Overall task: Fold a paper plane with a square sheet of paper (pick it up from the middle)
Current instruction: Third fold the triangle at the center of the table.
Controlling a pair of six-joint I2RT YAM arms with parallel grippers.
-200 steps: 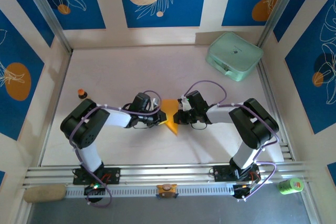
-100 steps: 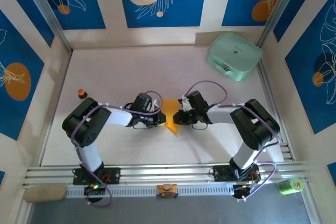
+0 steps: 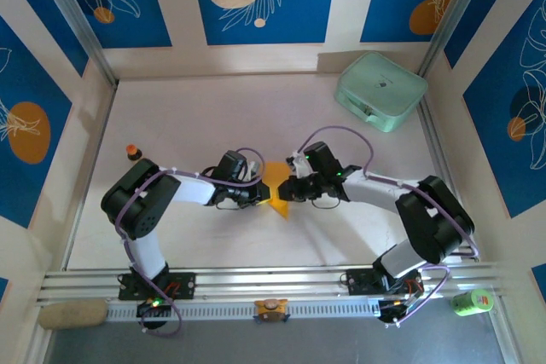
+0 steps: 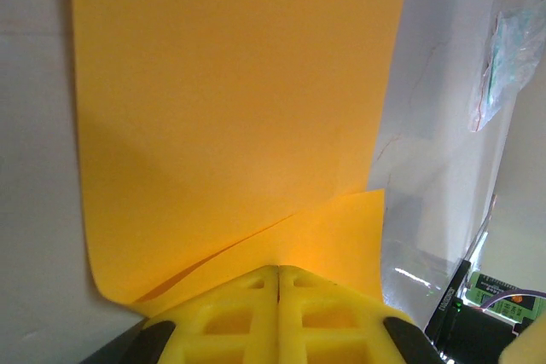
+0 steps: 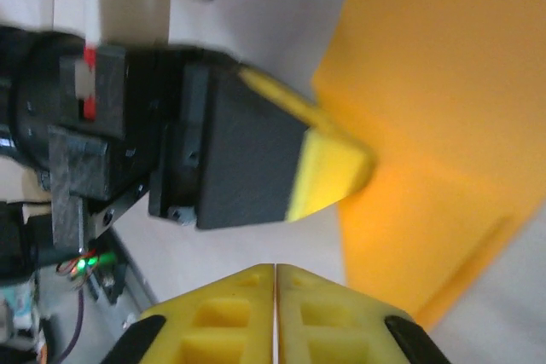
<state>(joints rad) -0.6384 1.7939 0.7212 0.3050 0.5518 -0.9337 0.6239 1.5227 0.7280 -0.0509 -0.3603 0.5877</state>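
Where the two arms meet at the middle of the tabletop point(image 3: 205, 117), the orange-yellow sheet of paper point(image 3: 275, 183) lies partly folded (the left wrist view shows one flap doubled over). The left gripper point(image 3: 261, 192) is clamped on the sheet's edge. The right gripper point(image 3: 287, 191) hovers just beside the opposite edge, its fingers together with nothing between them. A mint-green case point(image 3: 380, 91) sits well apart in the far right corner.

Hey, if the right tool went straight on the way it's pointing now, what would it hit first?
Probably the left tool: its black-and-yellow finger lies straight ahead of the shut right tool in the right wrist view, tip at the edge of the thin orange-yellow sheet of paper. Depth is unclear.
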